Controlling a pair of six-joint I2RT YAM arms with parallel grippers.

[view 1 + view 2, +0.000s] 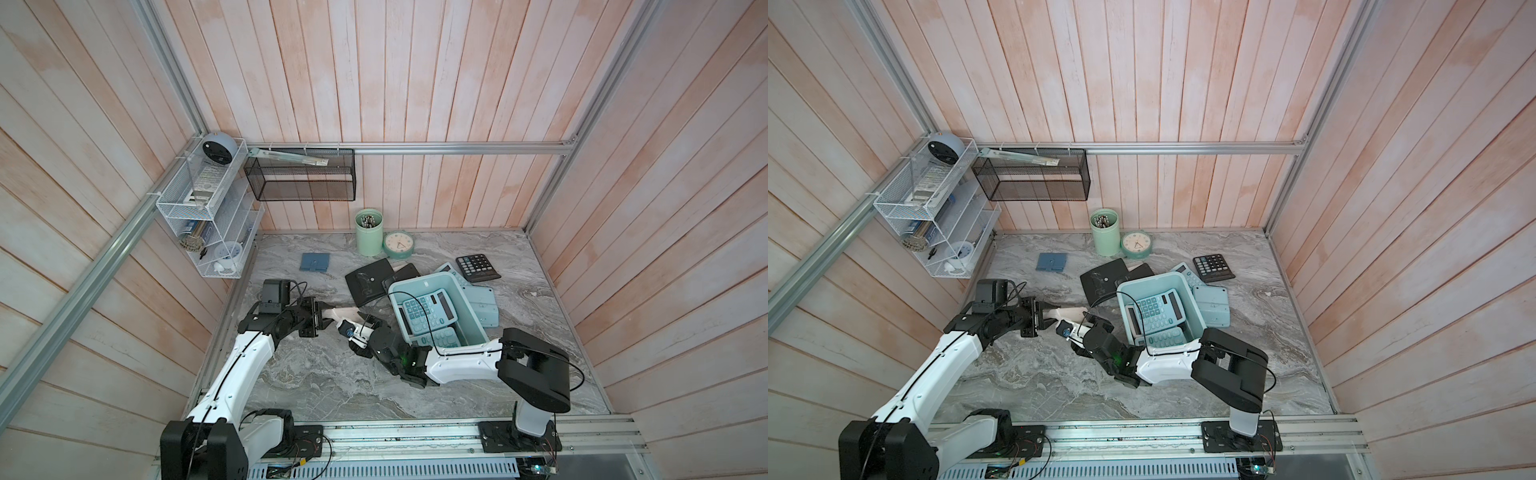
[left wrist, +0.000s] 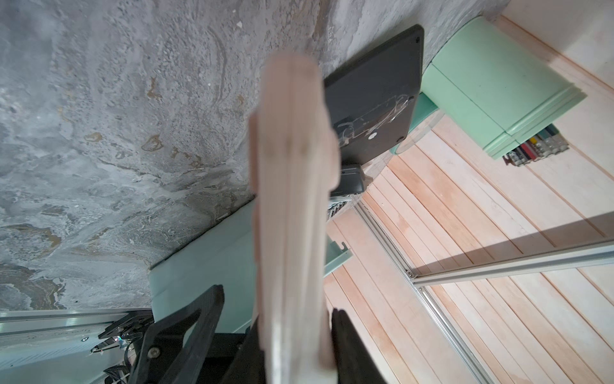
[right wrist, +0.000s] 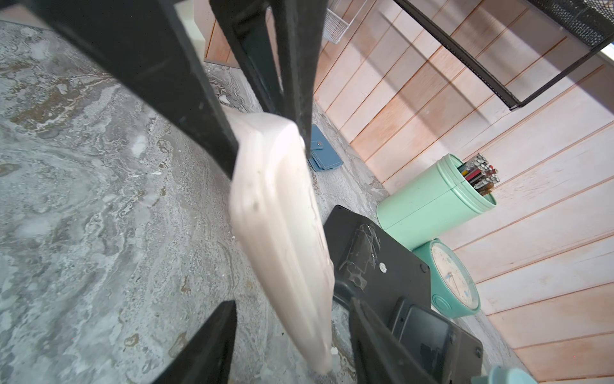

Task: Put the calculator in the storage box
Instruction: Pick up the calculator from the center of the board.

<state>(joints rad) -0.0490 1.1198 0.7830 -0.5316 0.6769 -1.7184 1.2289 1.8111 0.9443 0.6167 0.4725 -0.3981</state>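
A pale cream calculator (image 1: 344, 312) hangs edge-on above the marble table, left of the storage box (image 1: 470, 308), a light aqua tub with two teal calculators (image 1: 428, 309) inside. My left gripper (image 1: 322, 320) is shut on one end of the cream calculator (image 2: 292, 199), its jaws pressed against both faces (image 2: 295, 332). My right gripper (image 1: 360, 326) is at the other end. In the right wrist view its fingertips (image 3: 216, 332) straddle the calculator's tip (image 3: 282, 216) with a gap on each side, so this gripper (image 3: 292, 339) is open.
A black calculator (image 1: 370, 280) lies face down behind the grippers and another (image 1: 478, 262) sits at the back right. A teal one (image 1: 482, 307) lies beside the box. Mint pen cup (image 1: 369, 232), clock (image 1: 398, 245), blue wallet (image 1: 316, 262), black mesh basket (image 1: 299, 174) and white wire rack (image 1: 208, 199) stand behind.
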